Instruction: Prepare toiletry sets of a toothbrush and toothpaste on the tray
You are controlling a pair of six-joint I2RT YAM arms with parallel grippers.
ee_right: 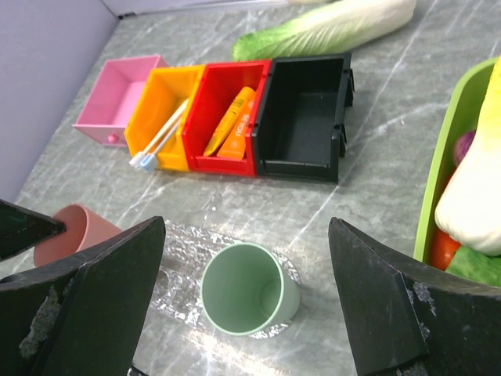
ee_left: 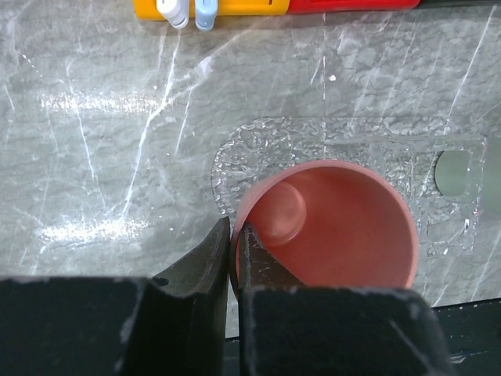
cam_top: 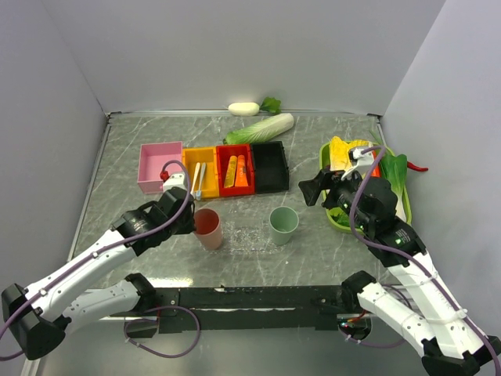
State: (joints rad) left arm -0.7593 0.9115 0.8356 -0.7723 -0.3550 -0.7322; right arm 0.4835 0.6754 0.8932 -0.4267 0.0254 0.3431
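While toothbrushes and toothpastes lie off the tray, left jaws pinch a cup's rim; right jaws gape empty.

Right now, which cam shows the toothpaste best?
Right wrist: both toothpaste tubes lie clear and large in the red bin. Top external shows them small; left wrist catches only the bin's edge, no tubes.

The left gripper pinched the rim of the pink cup, jaws nearly together, its arm stretched forward. Well right of that cup, the right gripper hovered, jaws spread wide.
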